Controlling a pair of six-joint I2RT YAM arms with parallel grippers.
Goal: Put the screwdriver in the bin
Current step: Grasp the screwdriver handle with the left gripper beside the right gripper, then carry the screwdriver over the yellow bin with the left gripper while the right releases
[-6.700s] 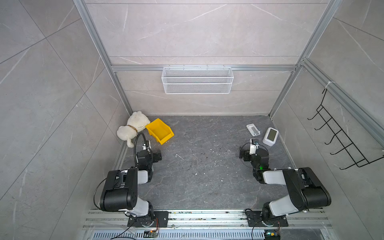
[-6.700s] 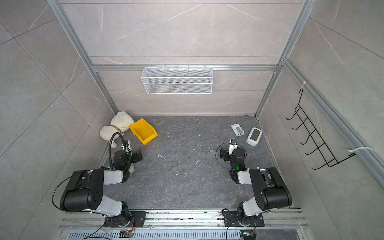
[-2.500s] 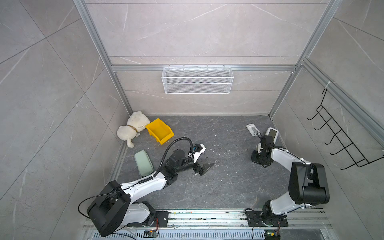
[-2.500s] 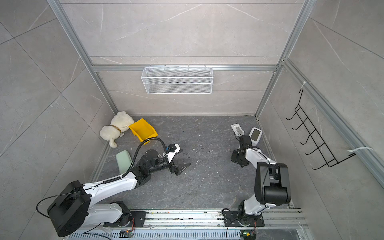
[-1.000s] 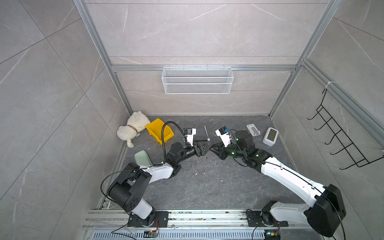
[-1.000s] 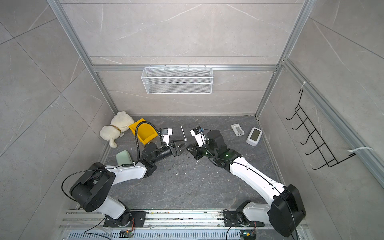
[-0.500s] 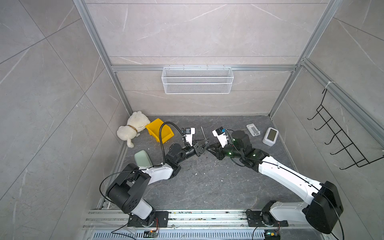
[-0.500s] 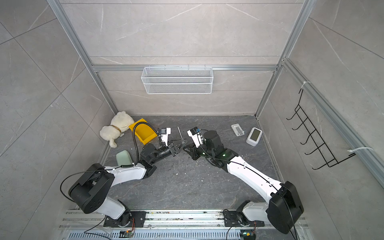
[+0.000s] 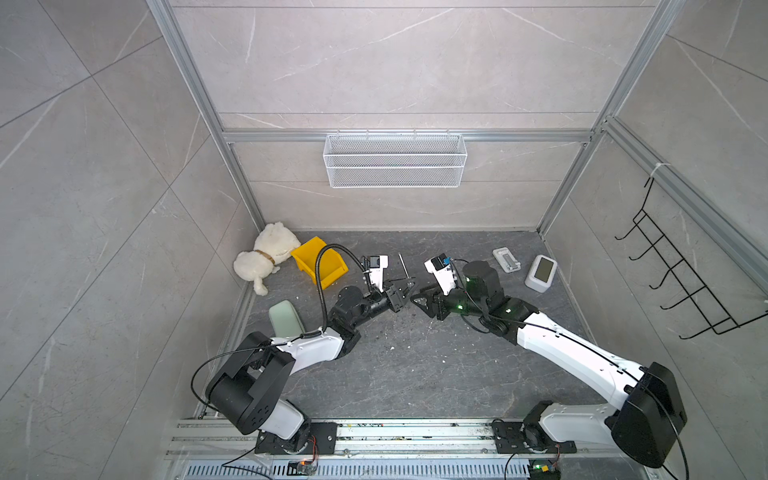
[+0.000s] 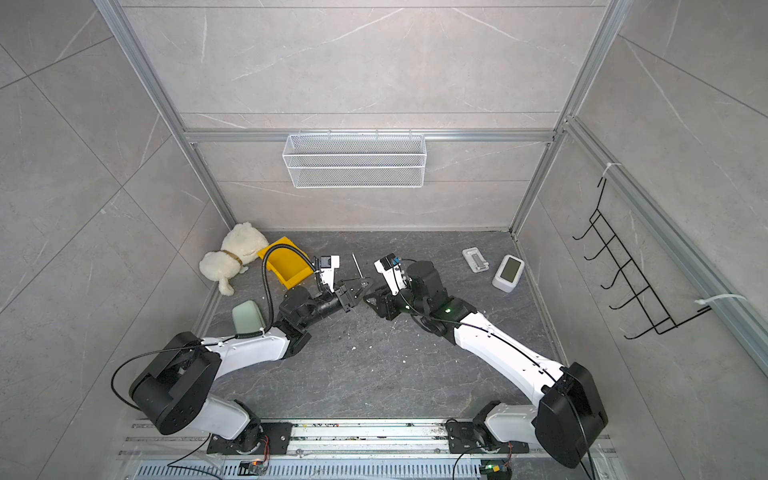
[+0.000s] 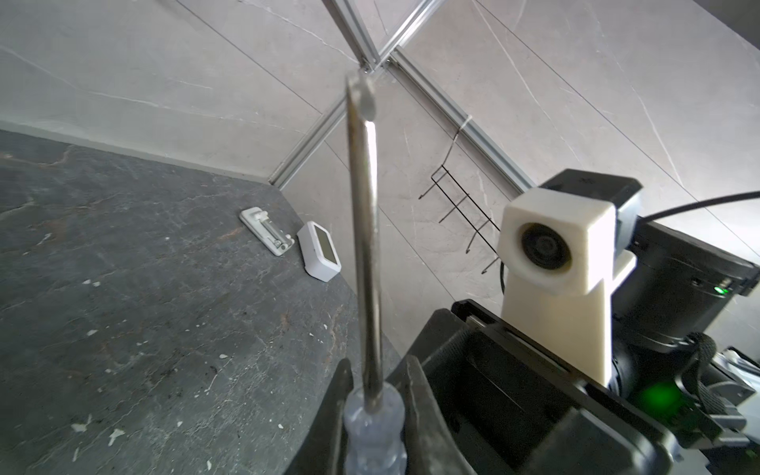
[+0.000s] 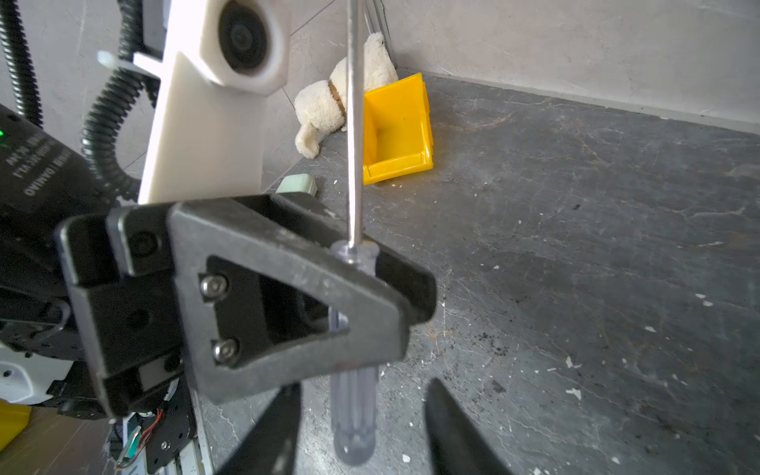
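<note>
Right wrist view puts the screwdriver (image 12: 355,164) close up: it stands almost upright in the air, silvery shaft up, clear handle down. The left hand (image 12: 382,283) is clamped on the upper part of that handle, a grey finger on each side. The right hand (image 12: 364,384) stands parted around the handle's lower end, with a gap on both sides and nothing in its grip. From the left wrist the screwdriver (image 11: 367,246) rises out of the left hand (image 11: 378,411), whose two dark fingers press on the handle.

In both top views the left hand (image 9: 406,286) (image 10: 358,287) and right hand (image 9: 419,297) (image 10: 372,299) meet above the middle of the dark tabletop (image 9: 415,365), with the screwdriver (image 9: 403,266) (image 10: 356,266) between them. The bin (image 9: 305,257) (image 10: 295,278) (image 12: 395,164) sits on the tabletop to the rear left, apart from the screwdriver and just beside a toy dog (image 9: 266,257). A green pad (image 9: 284,318) lies near the left arm. At the rear right lie a flat white gadget (image 9: 506,259) and a white box with a screen (image 9: 540,272). A wire basket (image 9: 395,160) hangs on the back wall.
</note>
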